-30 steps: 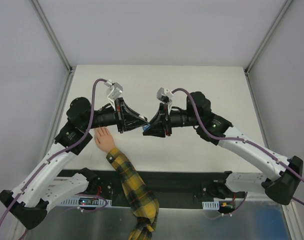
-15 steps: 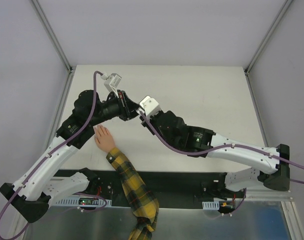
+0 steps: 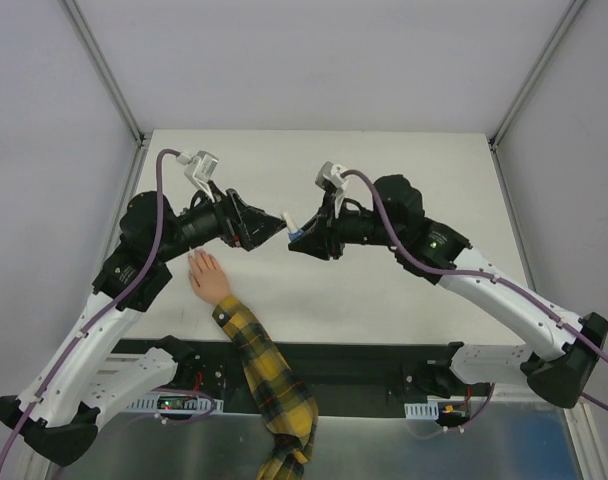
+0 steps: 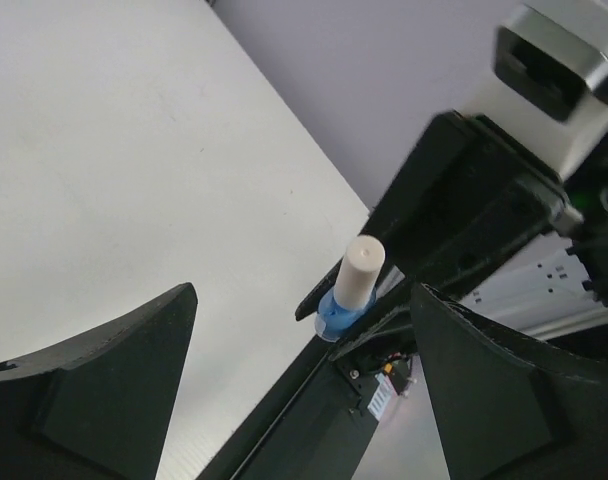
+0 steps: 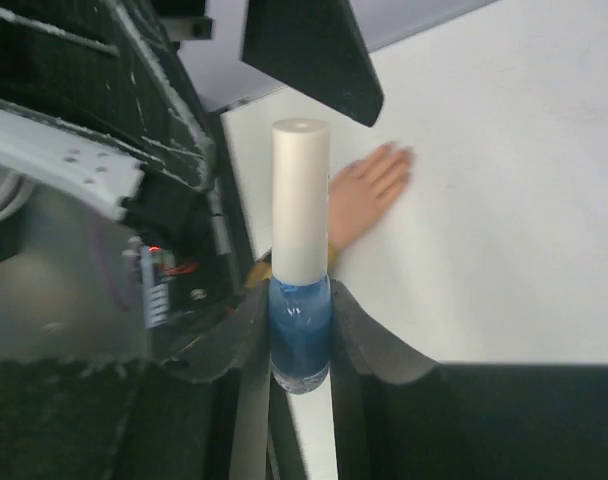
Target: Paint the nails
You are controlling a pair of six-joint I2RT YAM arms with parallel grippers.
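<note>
**Top view.** The left tool [image 3: 276, 222] and the right tool [image 3: 304, 240] face each other above the middle of the white bench [image 3: 424, 170], with their tips close together. The right tool grips a small bottle [image 3: 294, 229] of blue glass with a white cap, and the cap points toward the left tool. A peach hand [image 3: 206, 277] lies flat on the bench beside the left arm, just below the left tool. Its yellow-and-black plaid sleeve [image 3: 262, 365] runs back over the near edge. The nails sit at the far ends of the hand's digits and are too small to resolve here.

**Left wrist view.** The left tool [image 4: 304, 292] stands wide open. Its two black fingers [image 4: 104, 400] sit at the lower corners and hold nothing. Between and beyond them the bottle [image 4: 354, 285] shows cap-first, clear of both fingers, held by the black right tool.

**Right wrist view.** The right tool [image 5: 301, 305] is clamped on the blue glass of the bottle [image 5: 301, 220], with one finger on each side, and the white cap rises straight up in the view. Behind the cap the hand [image 5: 362, 200] lies on the bench, its digits pointing to the upper right. The nails [image 5: 392, 152] are at their tips, and their tint cannot be told. One finger of the left tool hangs above the cap, not touching it
</note>
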